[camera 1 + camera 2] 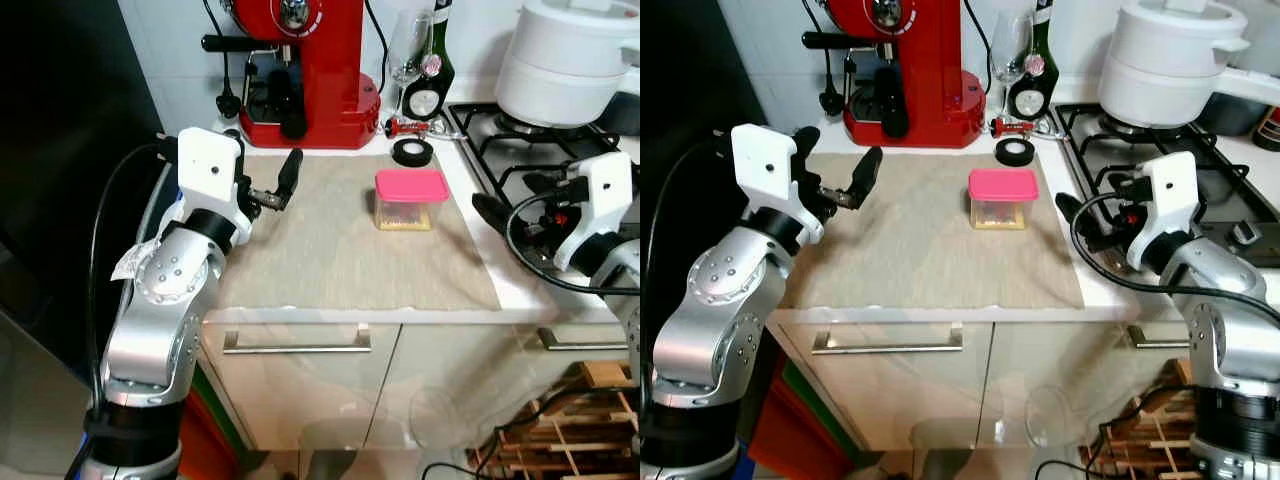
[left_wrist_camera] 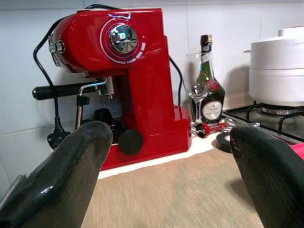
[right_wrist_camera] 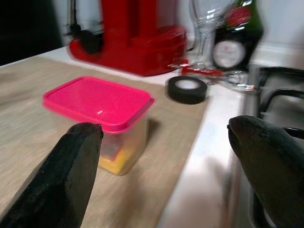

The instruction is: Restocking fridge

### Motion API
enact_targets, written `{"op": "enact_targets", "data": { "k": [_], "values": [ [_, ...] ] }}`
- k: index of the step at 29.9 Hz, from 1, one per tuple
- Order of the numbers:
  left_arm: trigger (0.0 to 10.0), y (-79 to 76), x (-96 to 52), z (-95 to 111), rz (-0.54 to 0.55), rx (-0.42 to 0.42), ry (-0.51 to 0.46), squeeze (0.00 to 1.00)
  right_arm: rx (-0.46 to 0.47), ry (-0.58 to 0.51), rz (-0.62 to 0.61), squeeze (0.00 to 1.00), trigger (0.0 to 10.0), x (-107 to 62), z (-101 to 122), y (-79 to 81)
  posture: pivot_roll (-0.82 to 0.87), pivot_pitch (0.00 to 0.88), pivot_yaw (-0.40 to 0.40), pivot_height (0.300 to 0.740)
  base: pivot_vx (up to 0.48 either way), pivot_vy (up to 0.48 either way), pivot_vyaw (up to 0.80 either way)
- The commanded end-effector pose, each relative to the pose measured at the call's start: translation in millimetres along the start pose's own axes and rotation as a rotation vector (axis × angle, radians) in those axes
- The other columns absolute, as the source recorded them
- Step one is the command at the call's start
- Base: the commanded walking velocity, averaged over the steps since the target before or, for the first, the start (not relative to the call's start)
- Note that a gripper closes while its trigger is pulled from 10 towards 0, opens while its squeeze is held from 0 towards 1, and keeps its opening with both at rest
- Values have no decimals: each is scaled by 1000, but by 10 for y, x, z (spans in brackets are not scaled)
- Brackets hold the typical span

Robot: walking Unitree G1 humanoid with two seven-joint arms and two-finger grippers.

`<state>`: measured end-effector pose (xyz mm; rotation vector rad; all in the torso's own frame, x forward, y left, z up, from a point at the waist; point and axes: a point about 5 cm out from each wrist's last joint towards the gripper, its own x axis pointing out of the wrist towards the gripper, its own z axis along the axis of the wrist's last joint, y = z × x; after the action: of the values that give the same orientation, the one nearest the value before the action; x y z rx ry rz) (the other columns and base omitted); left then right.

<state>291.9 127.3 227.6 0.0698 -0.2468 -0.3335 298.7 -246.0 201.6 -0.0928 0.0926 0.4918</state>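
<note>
A clear food container with a pink lid (image 1: pixel 410 198) stands on the beige mat (image 1: pixel 340 260) on the counter, with something yellow inside (image 3: pixel 114 164). My left gripper (image 1: pixel 265 185) is open above the mat's left side, in front of the red coffee machine (image 2: pixel 128 80), with nothing between its fingers. My right gripper (image 1: pixel 1092 197) is open to the right of the container, over the white counter strip beside the hob. It points at the container (image 3: pixel 102 114) and is a short way from it.
Behind the mat stand the coffee machine (image 1: pixel 310 70), a wine glass (image 1: pixel 405 45), a dark bottle (image 1: pixel 432 60) and a black tape roll (image 1: pixel 412 152). A white pot (image 1: pixel 570 60) sits on the gas hob. A dark tall surface (image 1: pixel 60 150) is at the left. A wooden crate (image 1: pixel 560 430) lies on the floor.
</note>
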Motion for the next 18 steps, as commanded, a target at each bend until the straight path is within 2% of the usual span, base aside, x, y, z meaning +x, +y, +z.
{"op": "enact_targets", "data": {
  "k": [1,3,8,9,14,18],
  "values": [
    [10000,13,28,25,-3,-1,-11,0,-17,-2,81,0,10000,55,37,-12,-47,12,50,740,0,0,0],
    [10000,13,44,30,-3,-4,-16,0,-66,30,109,0,10000,159,23,-113,-44,12,48,740,0,0,0],
    [10000,13,56,41,-4,-3,-22,0,-100,42,145,0,10000,285,9,-153,-29,10,40,740,0,0,0],
    [10000,30,59,52,2,-2,-26,0,-130,62,201,0,10000,336,-17,-135,-24,10,39,740,0,0,0],
    [10000,51,58,78,13,0,-36,0,-168,100,322,0,10000,333,-48,-129,-10,13,32,740,0,0,0],
    [10000,47,67,76,13,0,-36,0,-186,121,344,0,10000,318,-55,-153,-18,13,35,740,0,0,0]
  ]
}}
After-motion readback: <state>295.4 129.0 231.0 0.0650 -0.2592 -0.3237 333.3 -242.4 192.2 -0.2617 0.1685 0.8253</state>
